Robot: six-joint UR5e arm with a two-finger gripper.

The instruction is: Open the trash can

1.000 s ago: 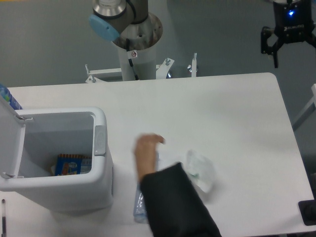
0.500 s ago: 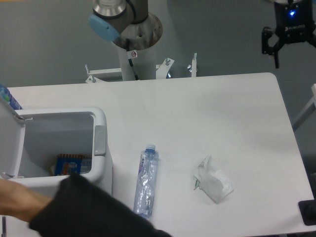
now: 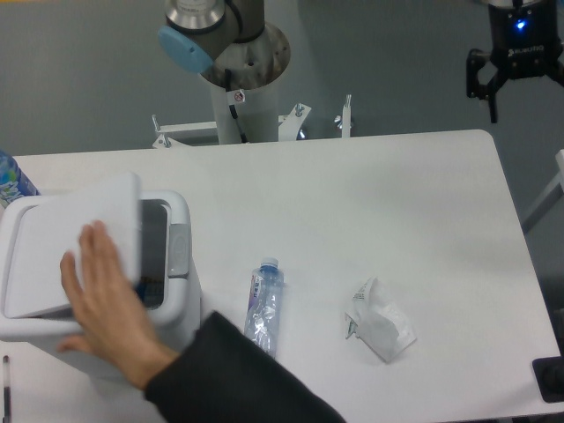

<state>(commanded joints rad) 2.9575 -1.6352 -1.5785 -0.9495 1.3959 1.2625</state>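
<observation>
My gripper [image 3: 518, 85] hangs spread and holding nothing beyond the table's [image 3: 397, 203] far right corner; the trash can [image 3: 181, 264] sits near left, a person's hand [image 3: 101, 295] on its lid [image 3: 75, 242]; 1 bottle [image 3: 263, 307] lies beside it.

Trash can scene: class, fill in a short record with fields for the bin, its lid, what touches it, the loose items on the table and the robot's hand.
bin: white trash can at the table's left edge
lid: lid tilted partway over the opening, gap on its right
touching it: a person's hand flat on the lid
loose items: plastic bottle lying on its side; crumpled white wrapper to its right
robot hand: hand beyond the table's far right corner, holding nothing
</observation>
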